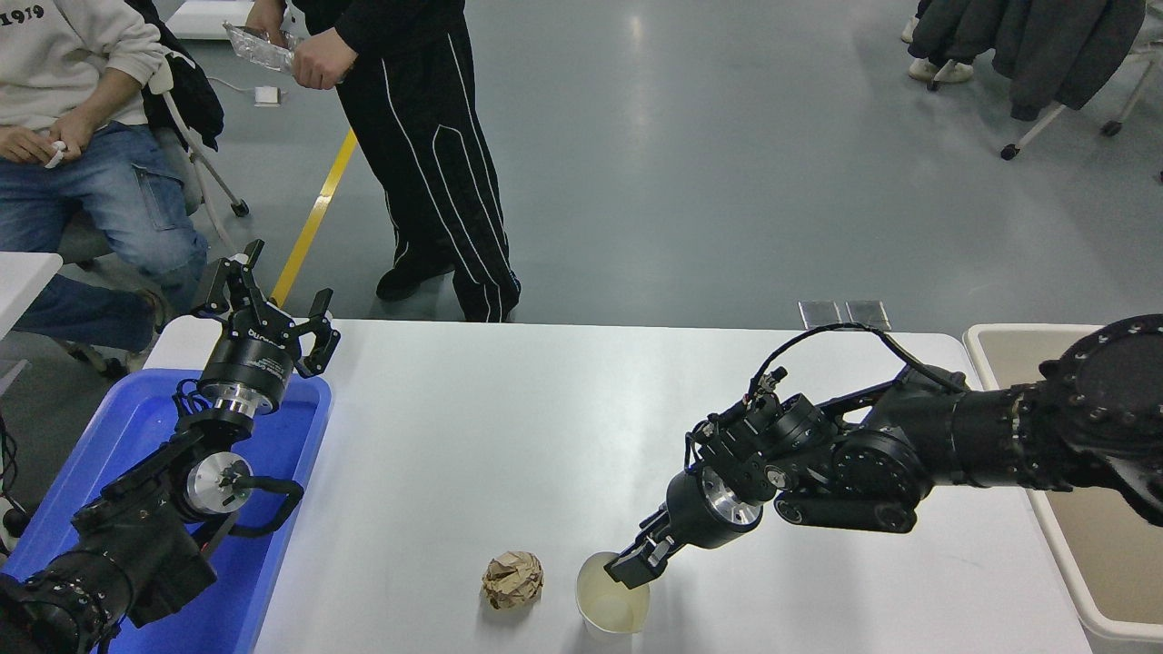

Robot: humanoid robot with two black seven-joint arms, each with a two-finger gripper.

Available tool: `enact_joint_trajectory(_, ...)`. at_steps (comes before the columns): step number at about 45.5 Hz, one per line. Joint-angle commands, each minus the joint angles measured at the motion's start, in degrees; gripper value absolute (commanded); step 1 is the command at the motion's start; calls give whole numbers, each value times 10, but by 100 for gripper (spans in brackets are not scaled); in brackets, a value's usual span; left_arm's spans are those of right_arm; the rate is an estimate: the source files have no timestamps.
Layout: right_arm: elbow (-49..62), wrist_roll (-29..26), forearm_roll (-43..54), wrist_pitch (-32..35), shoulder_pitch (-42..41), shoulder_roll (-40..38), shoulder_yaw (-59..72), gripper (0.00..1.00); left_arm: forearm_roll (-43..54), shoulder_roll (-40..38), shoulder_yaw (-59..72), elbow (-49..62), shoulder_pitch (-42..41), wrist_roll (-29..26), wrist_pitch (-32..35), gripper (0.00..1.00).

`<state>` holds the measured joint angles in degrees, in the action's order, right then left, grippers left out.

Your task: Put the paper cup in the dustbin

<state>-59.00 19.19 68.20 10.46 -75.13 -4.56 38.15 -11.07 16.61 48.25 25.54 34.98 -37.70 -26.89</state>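
The paper cup (pixel 614 607) stands upright at the table's front edge, cream inside, its mouth facing up. My right gripper (pixel 629 565) comes in from the right and points down at the cup's far rim. Its fingers are close together and pinch that rim. The cup rests on the table. The dustbin (pixel 1010 334), beige with a thick pale rim, stands off the table's right end, partly behind my right arm. My left gripper (pixel 286 282) is open and parked over the blue tray at the lower left.
A crumpled brown paper ball (pixel 512 579) lies just left of the cup. The blue plastic tray (pixel 273 545) sits at the table's left end. One person stands and another sits beyond the table's far side.
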Motion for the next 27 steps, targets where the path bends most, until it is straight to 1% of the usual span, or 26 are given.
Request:
enact_joint_trajectory(1, 11, 6, -17, -1, 4, 2, 18, 0, 0, 0, 0, 0, 0, 0, 0, 100)
enact_joint_trajectory(17, 6, 7, -24, -1, -1, -4, 12, 0, 0, 0, 0, 0, 0, 0, 0, 100)
enact_joint_trajectory(27, 1, 37, -25, -1, -28, -26, 1, 0, 0, 0, 0, -1, 0, 0, 0, 100)
